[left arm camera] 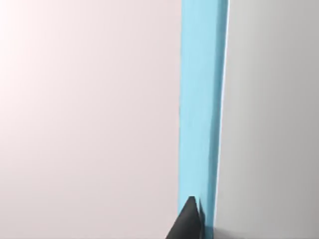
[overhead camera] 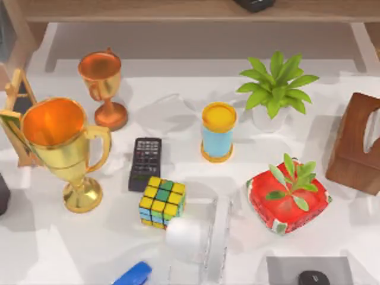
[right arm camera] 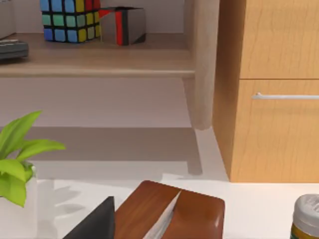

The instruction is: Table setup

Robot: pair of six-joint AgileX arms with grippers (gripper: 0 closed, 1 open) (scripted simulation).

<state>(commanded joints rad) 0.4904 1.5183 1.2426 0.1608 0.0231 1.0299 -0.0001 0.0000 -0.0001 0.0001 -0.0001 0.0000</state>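
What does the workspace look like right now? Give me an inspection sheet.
Surface: white table, crowded.
Job's things: large gold trophy cup at left; smaller copper trophy cup behind it; light-blue cylinder with orange lid at centre, upright.
Clutter: black remote control; multicoloured puzzle cube; green potted plant in white pot; red box with green sprig; brown wooden tissue box; blue object at front edge.
Grippers: left gripper, a dark fingertip against a blue surface; right gripper, a dark fingertip near the tissue box.
Cables: nothing seen.
Surroundings: wooden shelf and drawer cabinet behind table.
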